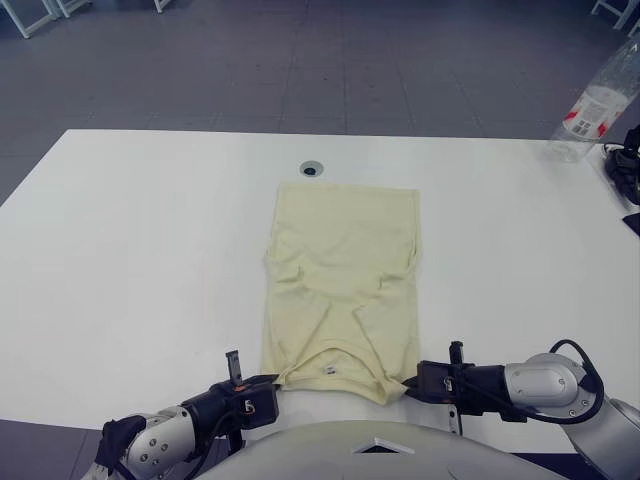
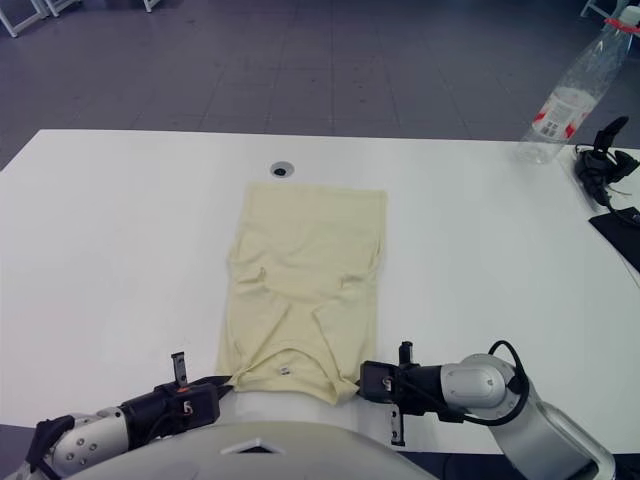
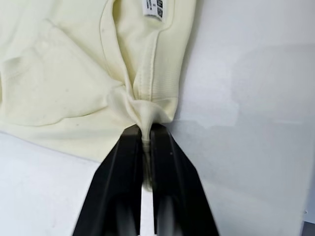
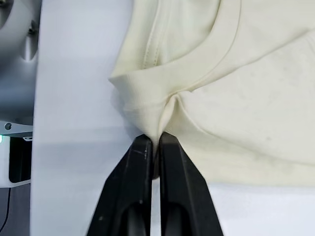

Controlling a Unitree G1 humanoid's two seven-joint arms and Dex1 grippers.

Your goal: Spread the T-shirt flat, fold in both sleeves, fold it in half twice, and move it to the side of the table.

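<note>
L pincer (image 3: 145,133): at the T-shirt's corner farthest from the grommet (image 1: 311,169), on the robot's L side. Jaws closed down to a thin slit, pinching a bunched nub of shoulder/collar fabric.

T-shirt (image 1: 340,280): pale yellow, lying on the white surface (image 1: 130,250). Hem edge sits just short of the grommet, neck end at the near edge, far from it. Long axis runs straight from the grommet towards the robot. Sleeves look already folded in, so the outline is a narrow rectangle w/ a few creases mid-body. It's flat, not yet halved.

Neck tag (image 1: 328,369): small white tag inside the collar, at the end away from the grommet, btwn the two pincers. It carries tiny print, too small to read.

R pincer (image 4: 154,140): at the opposite near corner, same distance from the grommet as the L one. Jaws likewise nearly shut, clamped on a fold of ribbed collar/shoulder cloth.

Key relation, my read: each arm holds one neck-end corner and the rest of the shirt stretches away towards the grommet. The first half-fold prob means carrying both corners along that axis to the hem. Neither arm is nearer; they need to travel together.

Clear bottle (image 1: 598,100): well R of the grommet, red/white label, text not legible. Dark object (image 1: 625,165) is R of that; can't ID it.
</note>
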